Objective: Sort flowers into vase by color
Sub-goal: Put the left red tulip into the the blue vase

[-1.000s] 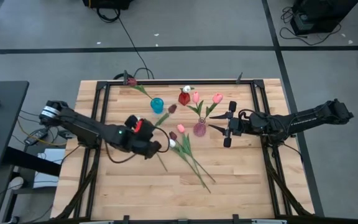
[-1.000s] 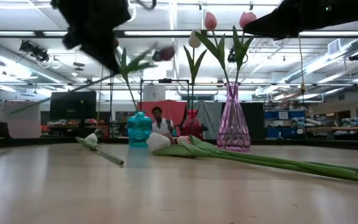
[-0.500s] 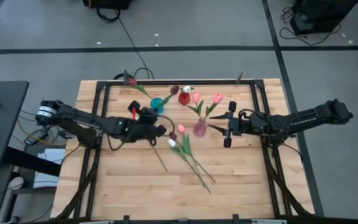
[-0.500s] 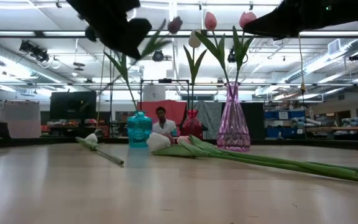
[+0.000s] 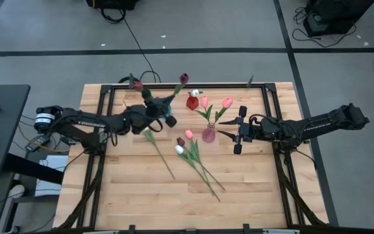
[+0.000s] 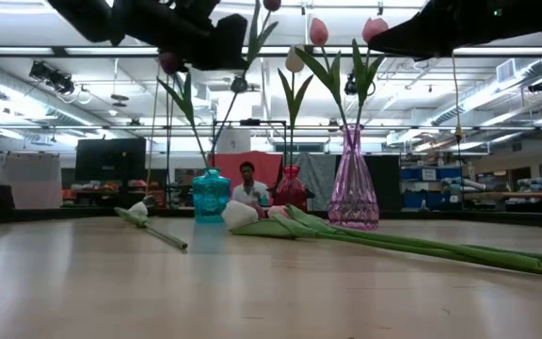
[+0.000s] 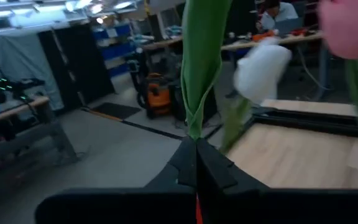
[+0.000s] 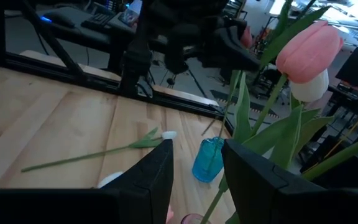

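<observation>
We see the left gripper (image 5: 162, 112) raised above the small blue glass vase (image 6: 211, 196) at about eleven o'clock from the centre of the pale wooden table (image 5: 135, 188). Its fingers are pressed together on the green stem of a dark maroon artificial tulip (image 5: 184, 78), whose head points toward twelve o'clock, past the table's far edge. In the left wrist view the closed fingers (image 7: 197, 168) pinch the stem right at their tips.

The right gripper (image 5: 238, 131) hangs at three o'clock, just beside the tall pink glass vase (image 5: 208, 134), with its fingers spread and nothing between them. That vase carries two pink tulips (image 5: 226, 103). The small red glass vase (image 5: 192, 102) at twelve o'clock holds a white tulip (image 5: 195, 93).

Near the table's centre lie three loose tulips (image 5: 188, 142), pink, white and maroon, their stems running toward five o'clock. A lone white tulip (image 6: 139, 213) lies at nine o'clock of them. Another maroon tulip (image 5: 137, 85) stands in the blue vase, leaning toward the far edge.
</observation>
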Tool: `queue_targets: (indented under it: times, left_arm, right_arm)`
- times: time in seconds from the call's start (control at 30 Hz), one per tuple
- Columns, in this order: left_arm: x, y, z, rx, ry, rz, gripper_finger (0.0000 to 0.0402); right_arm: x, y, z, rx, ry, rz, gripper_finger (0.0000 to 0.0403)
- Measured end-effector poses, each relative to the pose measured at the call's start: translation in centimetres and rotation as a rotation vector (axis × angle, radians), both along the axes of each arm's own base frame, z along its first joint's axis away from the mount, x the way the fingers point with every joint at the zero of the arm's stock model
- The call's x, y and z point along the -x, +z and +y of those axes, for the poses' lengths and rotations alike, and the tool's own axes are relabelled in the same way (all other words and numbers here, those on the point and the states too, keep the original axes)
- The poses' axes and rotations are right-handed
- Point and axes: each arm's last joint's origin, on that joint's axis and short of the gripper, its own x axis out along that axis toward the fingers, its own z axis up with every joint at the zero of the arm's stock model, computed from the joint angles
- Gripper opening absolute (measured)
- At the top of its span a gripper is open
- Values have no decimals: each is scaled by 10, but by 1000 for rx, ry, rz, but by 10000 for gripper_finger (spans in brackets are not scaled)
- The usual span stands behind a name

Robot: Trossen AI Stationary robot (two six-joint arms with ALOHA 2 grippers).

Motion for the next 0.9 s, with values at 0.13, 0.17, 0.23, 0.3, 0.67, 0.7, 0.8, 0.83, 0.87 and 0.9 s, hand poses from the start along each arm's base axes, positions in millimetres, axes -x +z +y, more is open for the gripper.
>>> queue_targets:
  times: [0.13, 0.17, 0.23, 0.3, 0.67, 0.7, 0.8, 0.83, 0.87, 0.9]
  left_arm:
    - [1, 3, 7, -43, 17, 1, 0]
    - [1, 3, 9, -46, 12, 2, 0]
    - [2, 3, 14, -47, -2, 4, 0]
    - [2, 3, 20, -45, -16, 1, 0]
    - [-8, -20, 41, -13, -5, 48, 0]
    - [-9, -21, 42, -9, -5, 49, 0]
    - [-9, -24, 42, 18, -5, 56, 0]
    - [-9, -25, 42, 27, -5, 61, 0]
    - [-9, -27, 41, 39, -6, 71, 0]
    - [-9, -28, 41, 48, -5, 82, 2]
  right_arm:
    - [0, 0, 0, 0, 0, 0, 150]
    - [0, 0, 0, 0, 0, 0, 150]
    - [0, 0, 0, 0, 0, 0, 150]
    - [0, 0, 0, 0, 0, -2, 150]
    - [0, 0, 0, -3, 0, 2, 150]
    - [0, -1, 0, -3, 0, 5, 150]
    - [0, -1, 0, -2, 0, 13, 150]
    - [0, -2, 0, -2, 0, 17, 150]
    - [0, -2, 0, -2, 0, 20, 150]
    - [0, -2, 0, -1, 0, 20, 150]
